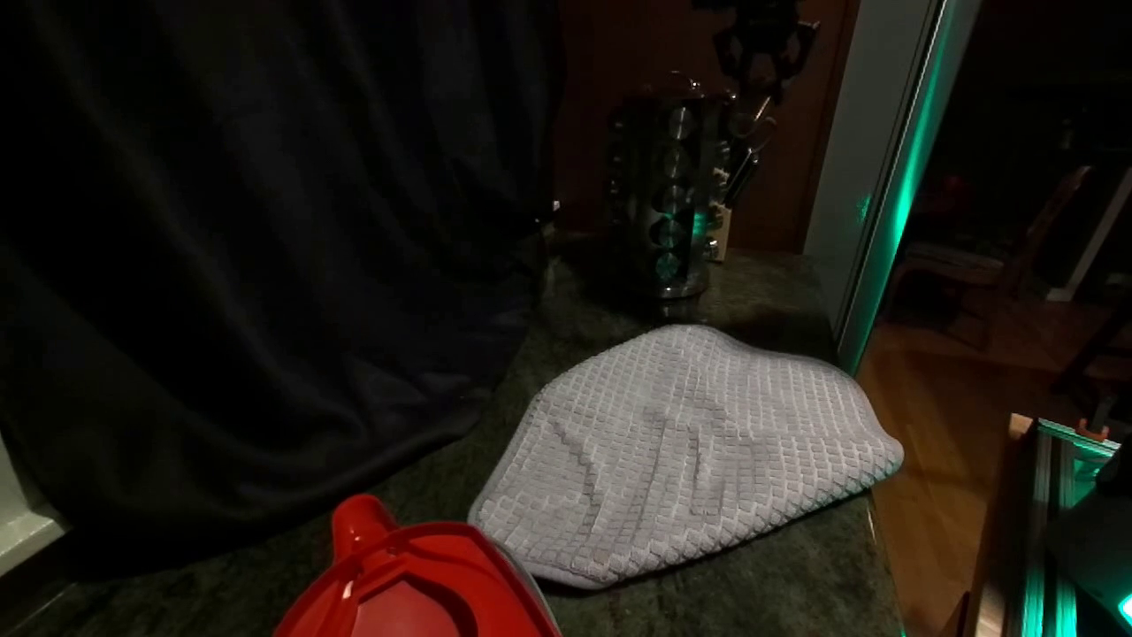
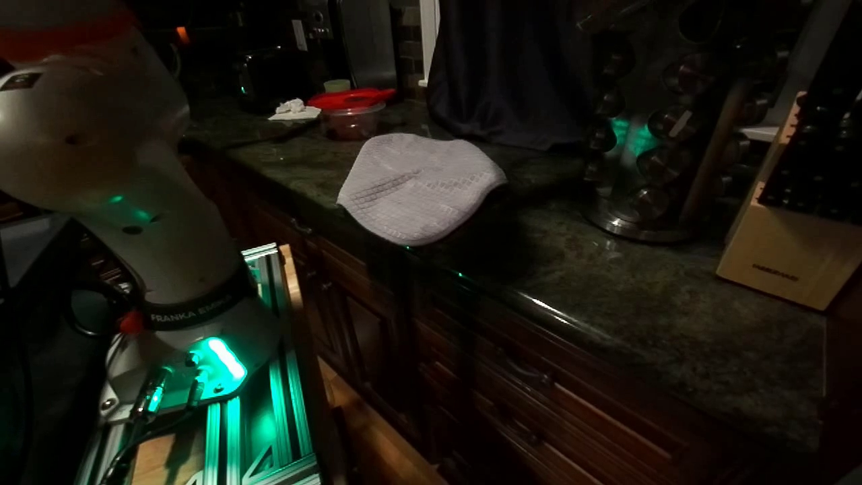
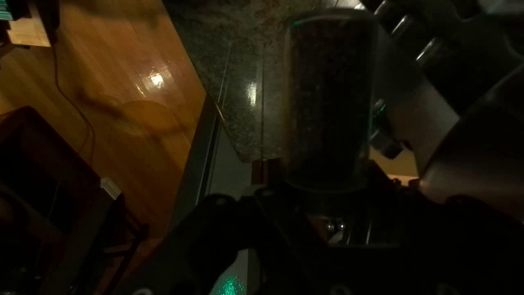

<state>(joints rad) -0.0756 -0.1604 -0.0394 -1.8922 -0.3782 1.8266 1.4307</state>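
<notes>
Glass jar (image 3: pixel 329 102): dark-filled, reaching toward twelve o'clock in the wrist view.
Gripper (image 3: pixel 329 184): clamped on the jar's six-o'clock end.
Spice rack (image 1: pixel 701 219): in an exterior view, between seven and eight o'clock from the gripper.
Grey cloth (image 1: pixel 690 451): spread on the dark counter (image 1: pixel 778 566), six o'clock from the rack.
Red lid (image 1: pixel 416 602): eight o'clock from the cloth.

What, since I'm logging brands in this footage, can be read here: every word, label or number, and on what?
"FRANKA EMI", last letters unclear: black band around the robot arm.
Knife block: lettering, too blurred to read.
Label higher on the robot arm: too blurred to read.
Jar in the wrist view: no readable text.
</notes>
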